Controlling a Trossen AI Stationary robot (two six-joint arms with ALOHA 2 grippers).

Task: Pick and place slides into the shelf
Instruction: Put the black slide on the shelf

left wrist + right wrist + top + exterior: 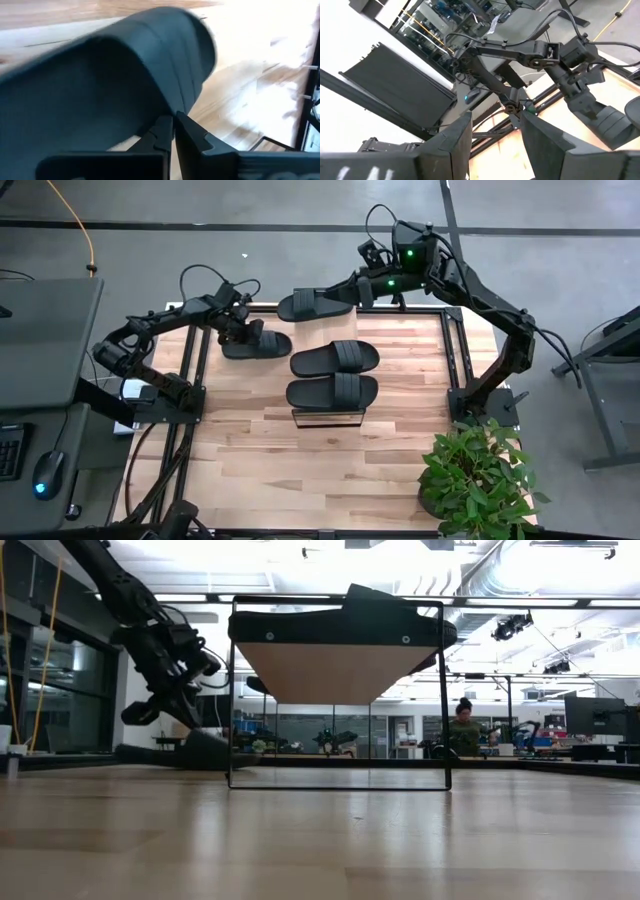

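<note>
I see my left gripper [243,332] clamped on a slide [258,344] resting on the tabletop [300,460], beside the shelf [330,416].

table [300,470]: light wood, black frame | shelf [328,418] stands on it, 3 slides [334,374] on top | 1 more slide [285,323] near far left | plant [478,475] at corner

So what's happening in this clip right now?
The left gripper is down on a slide at the table's far left, jaws nearly closed on its strap. Three slides sit on the shelf. The third slide lies at the shelf's far end, where the right gripper waits open.
</note>
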